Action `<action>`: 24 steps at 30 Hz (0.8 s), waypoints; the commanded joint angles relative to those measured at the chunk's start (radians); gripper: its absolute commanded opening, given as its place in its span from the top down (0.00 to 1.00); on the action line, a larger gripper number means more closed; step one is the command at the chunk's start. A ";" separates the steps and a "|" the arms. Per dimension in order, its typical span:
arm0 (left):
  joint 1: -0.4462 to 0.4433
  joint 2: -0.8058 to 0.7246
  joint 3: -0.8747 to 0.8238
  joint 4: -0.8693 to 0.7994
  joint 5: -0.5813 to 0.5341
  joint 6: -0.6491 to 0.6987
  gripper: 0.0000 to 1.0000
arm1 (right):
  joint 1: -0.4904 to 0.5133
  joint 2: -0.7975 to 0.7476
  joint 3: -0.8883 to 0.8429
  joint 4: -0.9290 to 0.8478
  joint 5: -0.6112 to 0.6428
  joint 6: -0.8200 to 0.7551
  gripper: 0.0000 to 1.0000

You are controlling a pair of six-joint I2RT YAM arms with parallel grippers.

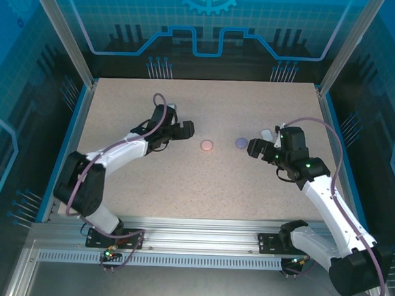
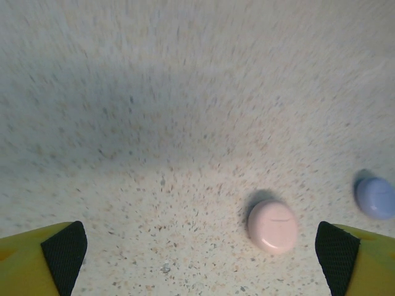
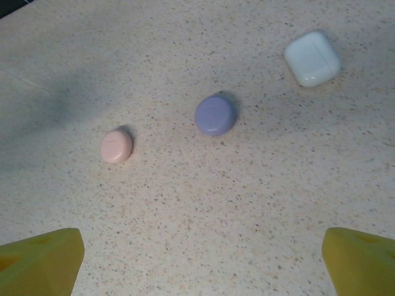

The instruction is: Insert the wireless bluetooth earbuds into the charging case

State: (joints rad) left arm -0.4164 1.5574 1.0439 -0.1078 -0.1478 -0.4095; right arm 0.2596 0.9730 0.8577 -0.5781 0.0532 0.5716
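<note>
two tools [image 2: 200, 256] [image 3: 200, 262], three closed cases [image 3: 116, 145] [image 3: 215, 115] [image 3: 311, 58]

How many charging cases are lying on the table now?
3: a pink case leftmost, a purple case just right of it, a white case further right. None looks hidden.

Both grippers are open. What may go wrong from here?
The pink case and purple case are round and smooth; closing jaws may push them away instead of gripping.
All lids look shut, so prying one may flip its case.
The white case lies close to the right gripper; it may be knocked.
</note>
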 commanded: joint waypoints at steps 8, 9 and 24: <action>-0.003 -0.378 -0.392 0.520 -0.186 0.291 0.01 | -0.018 0.042 0.075 -0.006 0.342 -0.069 0.00; -0.003 -0.414 -0.449 0.634 -0.186 0.339 0.01 | -0.019 0.032 0.037 0.039 0.389 -0.067 0.00; 0.056 -0.474 -0.686 0.709 -0.327 0.577 0.01 | -0.030 0.110 -0.257 0.513 0.662 -0.256 0.00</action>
State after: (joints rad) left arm -0.3851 1.0607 0.4091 0.5323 -0.4301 0.1459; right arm 0.2470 1.0527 0.6304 -0.1886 0.6415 0.3592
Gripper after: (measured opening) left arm 0.988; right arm 0.998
